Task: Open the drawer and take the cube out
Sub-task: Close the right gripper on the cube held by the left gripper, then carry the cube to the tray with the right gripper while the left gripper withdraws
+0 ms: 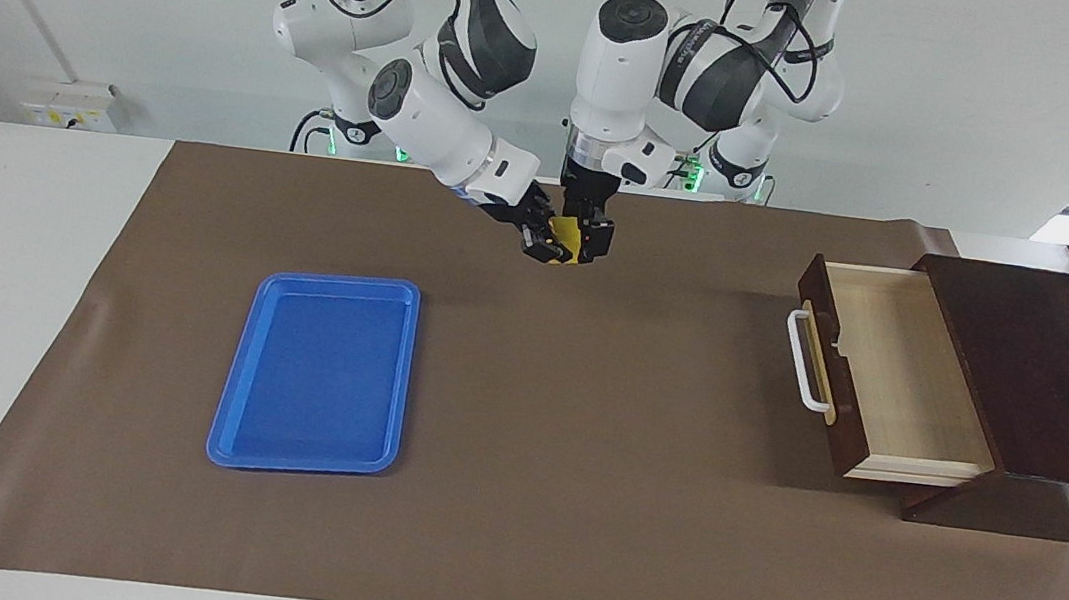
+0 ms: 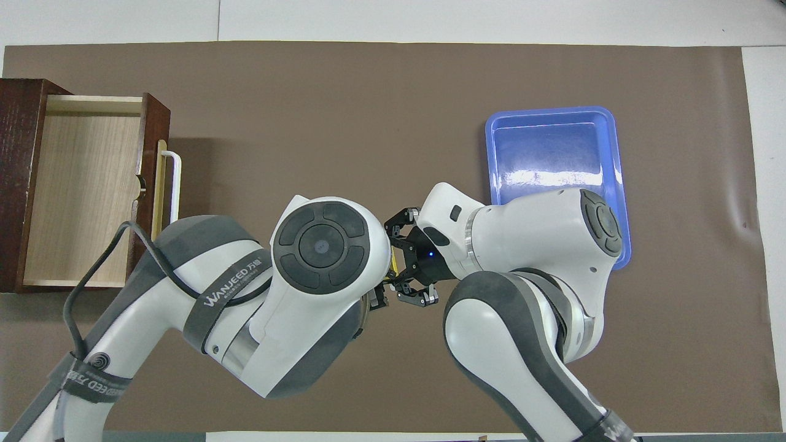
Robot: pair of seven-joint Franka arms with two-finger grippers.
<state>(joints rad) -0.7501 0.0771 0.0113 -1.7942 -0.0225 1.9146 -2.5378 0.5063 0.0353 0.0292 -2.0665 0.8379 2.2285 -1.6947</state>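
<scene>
Cube mostly hidden between both grippers; overhead, left arm covers nearly all of it; box cut off at edge.

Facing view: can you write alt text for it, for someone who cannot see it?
Both grippers meet over the brown mat: the right gripper is shut on the yellow cube, the left gripper right beside it. The drawer stands pulled open and empty at the left arm's end; a blue tray lies toward the right arm's end.
</scene>
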